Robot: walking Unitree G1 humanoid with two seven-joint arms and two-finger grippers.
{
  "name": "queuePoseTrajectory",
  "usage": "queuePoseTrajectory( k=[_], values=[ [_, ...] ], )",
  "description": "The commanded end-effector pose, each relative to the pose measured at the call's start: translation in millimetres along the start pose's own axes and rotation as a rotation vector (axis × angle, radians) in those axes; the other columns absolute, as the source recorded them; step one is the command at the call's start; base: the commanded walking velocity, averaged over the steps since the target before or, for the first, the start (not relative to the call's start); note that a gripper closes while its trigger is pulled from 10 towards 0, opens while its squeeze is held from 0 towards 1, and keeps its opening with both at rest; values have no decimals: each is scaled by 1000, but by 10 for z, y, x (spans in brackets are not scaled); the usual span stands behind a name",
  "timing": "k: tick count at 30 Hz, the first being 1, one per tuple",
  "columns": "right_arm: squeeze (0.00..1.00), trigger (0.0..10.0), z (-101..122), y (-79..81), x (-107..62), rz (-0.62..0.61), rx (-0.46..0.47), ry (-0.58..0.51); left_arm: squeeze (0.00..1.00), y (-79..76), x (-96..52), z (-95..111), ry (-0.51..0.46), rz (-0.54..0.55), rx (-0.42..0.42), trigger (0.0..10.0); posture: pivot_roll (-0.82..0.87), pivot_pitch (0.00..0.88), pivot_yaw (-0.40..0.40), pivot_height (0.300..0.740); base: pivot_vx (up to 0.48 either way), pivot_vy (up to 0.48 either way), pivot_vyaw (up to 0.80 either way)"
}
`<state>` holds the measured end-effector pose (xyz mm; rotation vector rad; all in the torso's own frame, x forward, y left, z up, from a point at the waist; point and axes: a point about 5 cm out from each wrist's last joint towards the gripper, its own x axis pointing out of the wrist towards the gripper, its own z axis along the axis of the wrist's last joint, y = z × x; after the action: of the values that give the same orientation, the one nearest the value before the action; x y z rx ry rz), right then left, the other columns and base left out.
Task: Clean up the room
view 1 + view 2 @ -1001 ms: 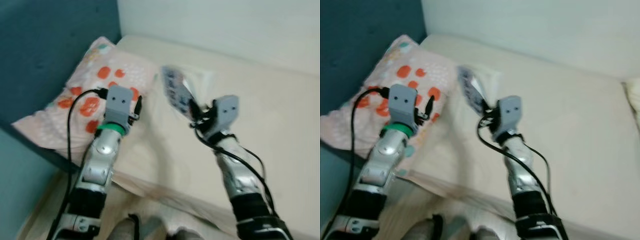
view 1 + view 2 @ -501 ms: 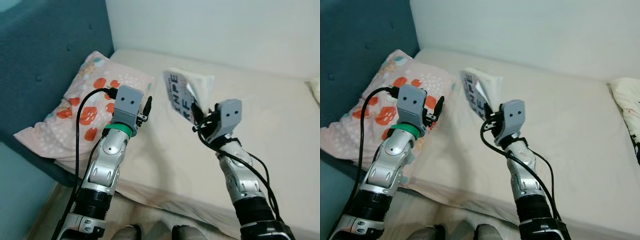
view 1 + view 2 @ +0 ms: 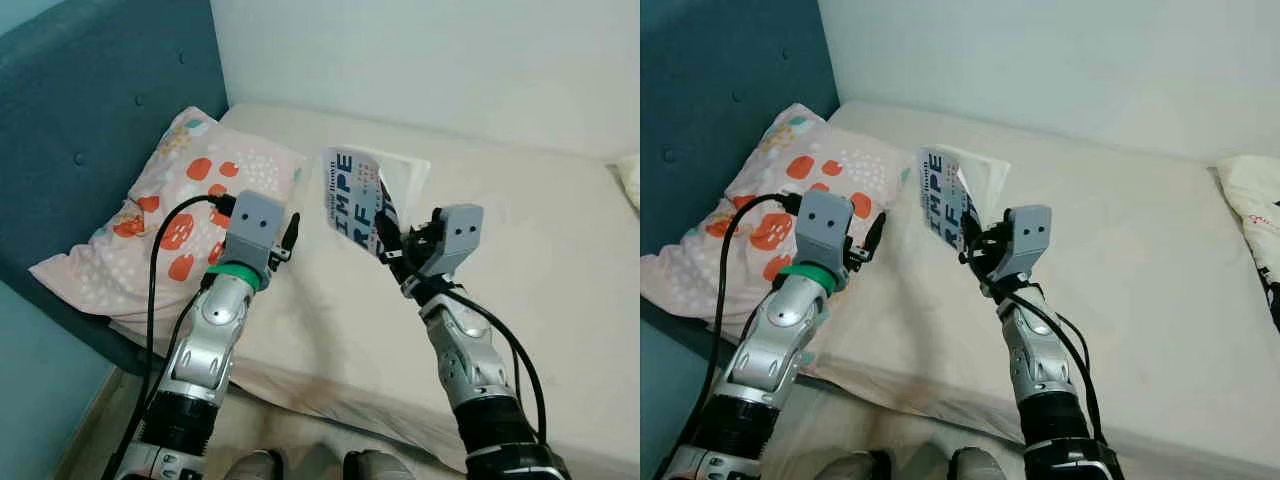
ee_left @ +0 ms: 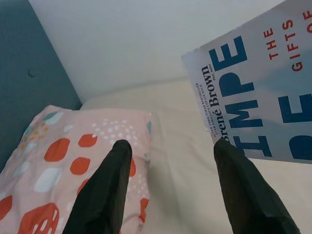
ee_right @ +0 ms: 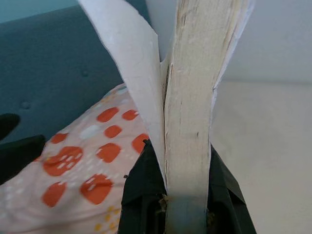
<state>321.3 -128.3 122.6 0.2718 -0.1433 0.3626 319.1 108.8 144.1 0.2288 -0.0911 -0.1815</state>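
A paperback book (image 3: pixel 358 196) with a pale blue cover and large dark letters is held up above the cream bed (image 3: pixel 560 260). My right gripper (image 3: pixel 383 228) is shut on its lower edge; in the right wrist view the two black fingers (image 5: pixel 141 190) clamp the page block (image 5: pixel 190 102), with the cover peeling away. My left gripper (image 3: pixel 289 226) hovers open and empty just left of the book, over the edge of the floral pillow (image 3: pixel 170 215). Its black fingers (image 4: pixel 107 187) stand well apart in the left wrist view, with the book cover (image 4: pixel 258 92) beside them.
A teal padded headboard (image 3: pixel 90 120) rises on the left behind the pillow. A pale wall (image 3: pixel 420 60) backs the bed. A second patterned pillow (image 3: pixel 1255 205) lies at the bed's right edge. My feet (image 3: pixel 310 465) stand at the mattress's near side.
The right gripper has kept hold of the book and turned its cover more toward the camera. The left arm has stayed roughly where it was. The camera settled after blur.
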Motion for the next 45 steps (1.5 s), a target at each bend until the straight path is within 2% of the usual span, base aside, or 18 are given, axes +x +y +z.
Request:
queuePoseTrajectory(
  k=[1,11,15,16,22,26,31,39,45],
  values=[
    [0,10000,56,0,-6,5,26,-33,0,-17,-26,-61,18,-9,10,10000,10,22,17,701,0,0,0],
    [0,10000,-21,-79,-98,3,139,10,0,24,-98,-142,45,1,23,10000,12,44,15,676,0,0,0],
    [0,10000,-31,-175,-175,12,207,38,0,93,-193,-191,54,-6,33,10000,9,54,16,661,0,0,0],
    [0,10000,-26,-215,-213,26,250,47,0,133,-242,-200,54,-11,28,10000,10,58,17,651,0,0,0],
    [0,10000,-22,-224,-274,92,347,63,0,187,-325,-184,49,-10,20,10000,15,62,19,626,0,0,0],
    [0,10000,-30,-212,-282,116,376,74,0,190,-339,-176,48,-8,18,10000,18,62,17,616,0,0,0],
    [0,10000,-48,-206,-306,160,488,84,0,188,-356,-156,45,-6,16,10000,21,63,16,592,0,0,0],
    [0,10000,-41,-230,-297,175,543,74,0,197,-348,-120,38,-5,16,10000,31,67,23,588,0,0,0],
    [0,10000,-10,-230,-250,258,644,51,0,220,-334,-65,30,-6,25,10000,44,75,31,588,0,0,0]
  ],
)
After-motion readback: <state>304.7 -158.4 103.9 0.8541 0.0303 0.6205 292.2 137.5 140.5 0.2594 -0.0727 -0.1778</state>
